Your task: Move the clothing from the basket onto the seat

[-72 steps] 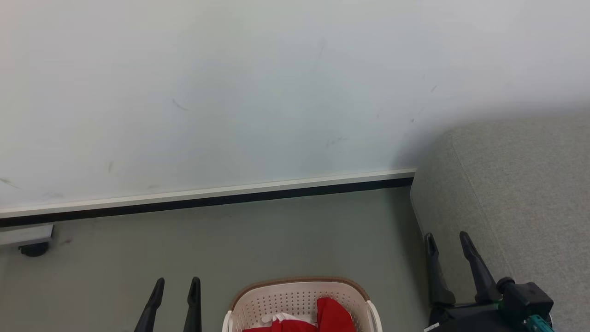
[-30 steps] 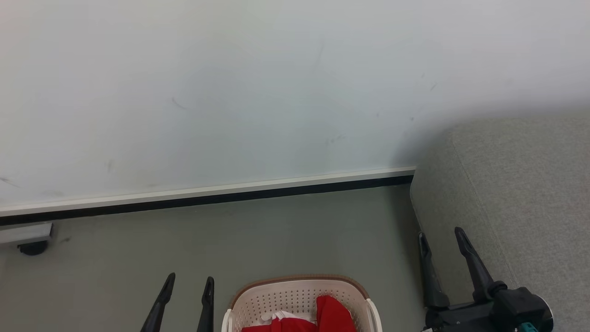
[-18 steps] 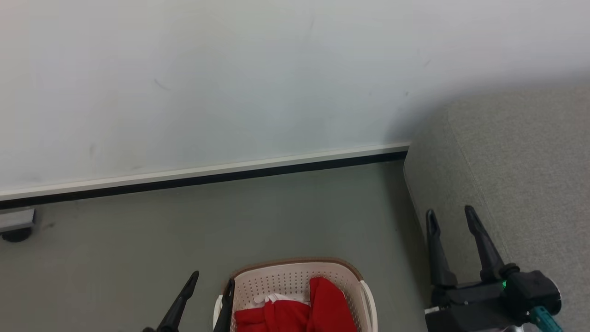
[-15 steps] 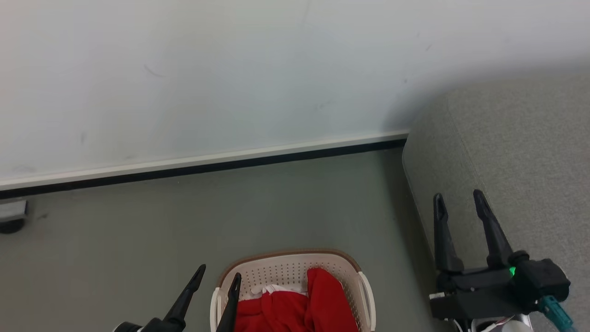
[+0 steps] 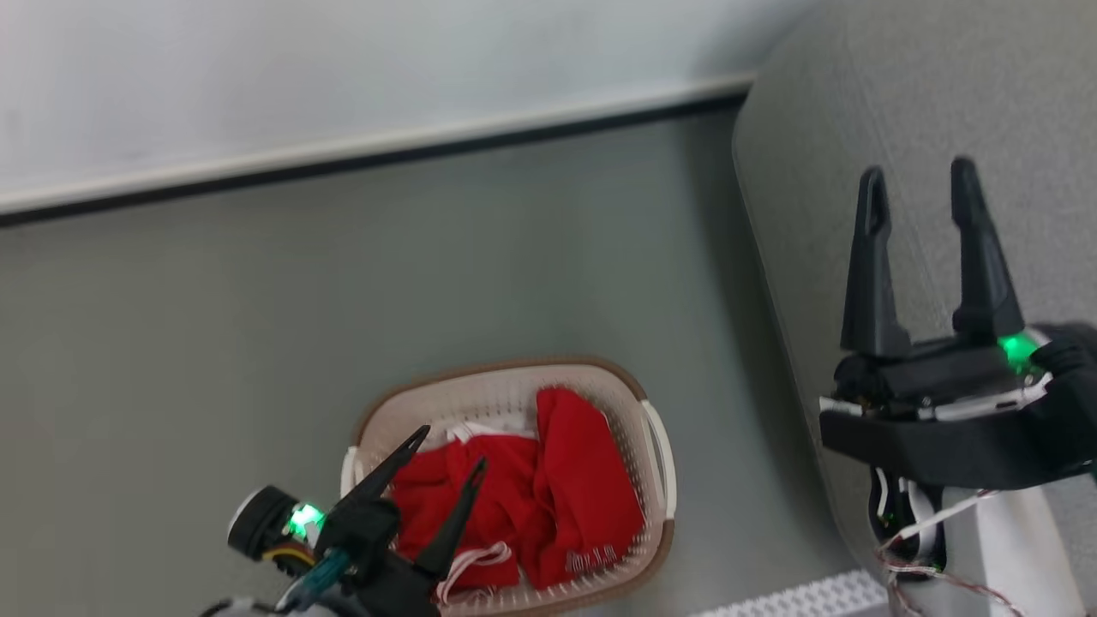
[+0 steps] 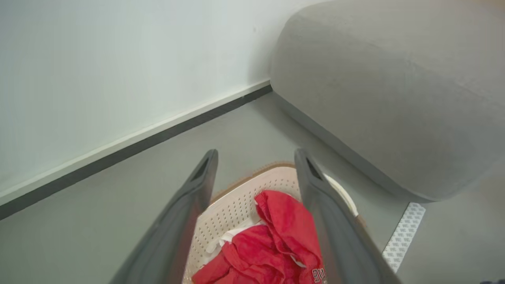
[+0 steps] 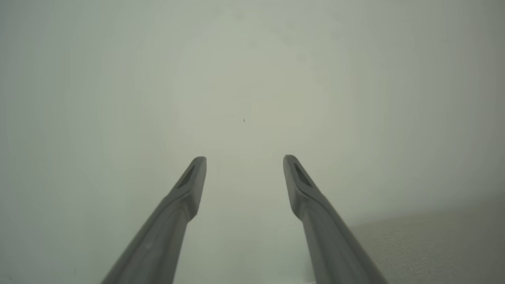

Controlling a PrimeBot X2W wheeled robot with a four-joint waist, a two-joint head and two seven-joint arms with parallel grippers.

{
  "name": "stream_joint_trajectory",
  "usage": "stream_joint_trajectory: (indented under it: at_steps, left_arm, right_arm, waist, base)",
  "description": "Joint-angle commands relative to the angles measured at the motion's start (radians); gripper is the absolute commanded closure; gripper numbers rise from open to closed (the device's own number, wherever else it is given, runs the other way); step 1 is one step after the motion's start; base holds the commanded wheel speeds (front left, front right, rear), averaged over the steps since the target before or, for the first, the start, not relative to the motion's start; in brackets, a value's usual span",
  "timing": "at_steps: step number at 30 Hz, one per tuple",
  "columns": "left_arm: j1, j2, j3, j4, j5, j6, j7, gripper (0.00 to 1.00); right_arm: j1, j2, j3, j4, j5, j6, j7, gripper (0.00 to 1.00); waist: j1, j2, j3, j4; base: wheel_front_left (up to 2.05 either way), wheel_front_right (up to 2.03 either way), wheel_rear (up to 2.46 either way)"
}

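Moved: head camera tipped down, so whole picture shifted; left gripper [image 5: 450,448] gone from over the floor beside the basket [image 5: 506,370] to over its near-left part; right gripper [image 5: 917,171] larger and higher in head view.
Left gripper: fingers spread wide, nothing between them, tips above the red clothing [image 5: 574,480]; touching or not, cannot tell.
Right gripper: fingers spread wide, empty, in front of the seat [image 5: 866,77]; facing pale wall in wrist view.
Clothing: red with white cords, bunched inside basket, white lettering on near edge.
Basket: on grey floor [image 5: 214,343], near seat's side, apart from it.
Seat: grey fabric, at right, against wall [image 5: 257,68].
Wall: pale, dark baseboard [image 5: 343,161] along bottom.
Strip [image 5: 797,596]: pale, dotted, on floor by seat.
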Motion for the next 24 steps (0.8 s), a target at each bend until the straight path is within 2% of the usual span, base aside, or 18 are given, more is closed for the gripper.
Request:
stream_joint_trajectory:
  at_steps: [1, 8, 12, 18, 24]
  left_arm:
    - [-0.043, 0.02, -0.019, 0.034, 0.018, -0.005, -0.003, 0.0]
    - [-0.219, 0.095, -0.159, 0.18, 0.098, -0.006, -0.003, 0.0]
    - [-0.288, 0.124, -0.199, 0.257, 0.115, -0.007, -0.003, 0.0]
    - [-0.396, 0.119, -0.224, 0.455, 0.091, -0.007, 0.014, 0.0]
    - [-0.497, 0.12, -0.285, 0.598, 0.131, -0.007, 0.04, 0.0]
  right_arm:
    - [-0.031, -0.001, 0.007, -0.016, 0.01, 0.001, -0.002, 0.0]
    - [-0.126, 0.0, 0.017, -0.065, 0.04, 0.001, -0.002, 0.0]
    - [-0.162, 0.0, 0.035, -0.074, 0.044, 0.001, -0.002, 0.0]
    - [-0.218, 0.0, 0.052, -0.113, 0.055, 0.001, -0.002, 0.0]
    - [-0.263, 0.0, 0.059, -0.185, 0.095, 0.001, -0.002, 0.0]
  waist:
    - [-0.0003, -0.0002, 0.153, -0.068]
    - [-0.0003, -0.0002, 0.287, -0.129]
    - [-0.0003, -0.0002, 0.335, -0.159]
    - [-0.0003, -0.0002, 0.414, -0.191]
    - [-0.0003, -0.0002, 0.492, -0.211]
  base:
    - [0.0, 0.0, 0.0]
    - [0.0, 0.0, 0.0]
    - [0.0, 0.0, 0.0]
    - [0.0, 0.0, 0.0]
    - [0.0, 0.0, 0.0]
